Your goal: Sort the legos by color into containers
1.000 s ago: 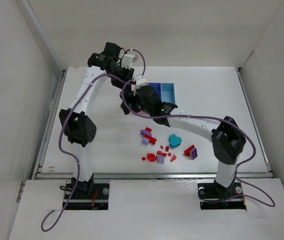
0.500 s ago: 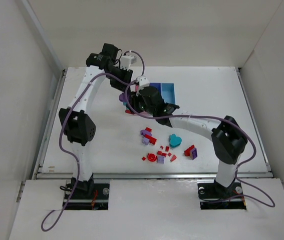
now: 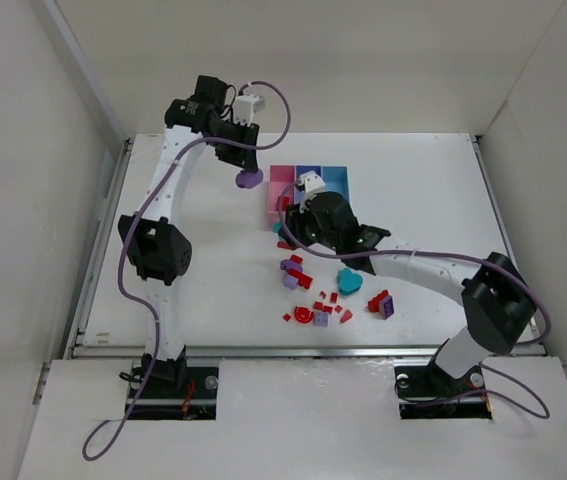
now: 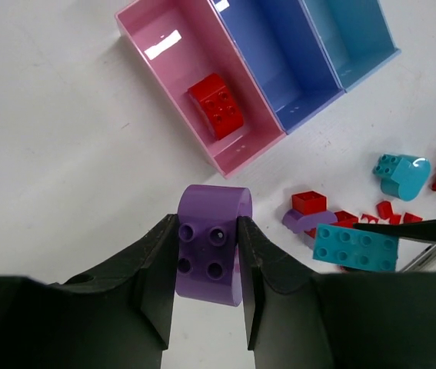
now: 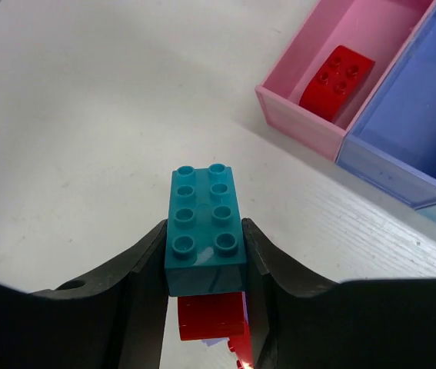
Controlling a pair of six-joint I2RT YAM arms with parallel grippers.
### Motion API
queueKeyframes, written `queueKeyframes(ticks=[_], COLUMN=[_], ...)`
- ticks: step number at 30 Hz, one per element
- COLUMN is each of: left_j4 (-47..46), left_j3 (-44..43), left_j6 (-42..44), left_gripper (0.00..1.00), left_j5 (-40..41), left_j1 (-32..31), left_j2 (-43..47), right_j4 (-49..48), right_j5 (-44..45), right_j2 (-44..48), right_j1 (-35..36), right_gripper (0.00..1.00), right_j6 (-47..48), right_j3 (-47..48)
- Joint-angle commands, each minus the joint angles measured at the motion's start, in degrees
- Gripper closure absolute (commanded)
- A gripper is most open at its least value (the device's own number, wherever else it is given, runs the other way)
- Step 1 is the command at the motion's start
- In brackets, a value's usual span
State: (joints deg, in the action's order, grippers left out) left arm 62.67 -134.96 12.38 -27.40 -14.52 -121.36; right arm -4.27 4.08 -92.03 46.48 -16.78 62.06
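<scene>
The left gripper clamps a purple lego, the right gripper a teal brick

Red piece (beneath the teal brick) mostly hidden, perhaps a brick.

A white bench fills the middle of the top view, its surface plain and matte. White walls stand close around the bench: a left wall slanting along its left side, a back wall behind its far edge, and a right wall on its right side. A metal rail runs along the bench's near edge, and a second rail along its left edge. A white board lies in front of the bench.
</scene>
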Motion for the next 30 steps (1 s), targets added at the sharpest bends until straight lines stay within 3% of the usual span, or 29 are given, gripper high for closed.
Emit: queueKeyframes(ticks=[1, 6, 13, 22, 27, 28, 30], left_j4=[-2.0, -18.1, -38.5, -40.4, -40.9, -40.9, -40.9], left_j3=[-1.8, 3.2, 12.4, 14.3, 16.7, 17.4, 17.9], left_j6=[0.3, -1.4, -17.0, -18.3, -18.8, -18.8, -18.8], left_gripper=[1.00, 1.00, 1.00, 0.99, 0.88, 0.82, 0.56], left_j5=[-1.1, 0.2, -2.7, 5.4, 6.2, 6.2, 6.2], left_j1=[-0.9, -5.4, -11.2, -13.8, -13.8, -13.8, -13.8], left_j2=[1.0, 1.5, -2.1, -5.1, -5.1, -5.1, -5.1], right_j4=[-1.2, 2.9, 13.2, 15.3, 15.3, 15.3, 15.3], right_j5=[1.5, 6.4, 21.2, 21.5, 20.9, 20.9, 20.9], right_j2=[4.4, 13.7, 23.0, 23.0, 24.3, 24.4, 24.4], right_j1=[-1.4, -6.0, -9.6, -12.1, -12.6, -12.6, -13.2], right_gripper=[1.00, 1.00, 1.00, 1.00, 1.00, 1.00, 1.00], right_j6=[-1.1, -4.5, -6.1, -4.5, -4.0, -3.3, -2.7], right_j3=[0.1, -3.1, -4.3, -3.8, -3.8, -3.8, -3.2])
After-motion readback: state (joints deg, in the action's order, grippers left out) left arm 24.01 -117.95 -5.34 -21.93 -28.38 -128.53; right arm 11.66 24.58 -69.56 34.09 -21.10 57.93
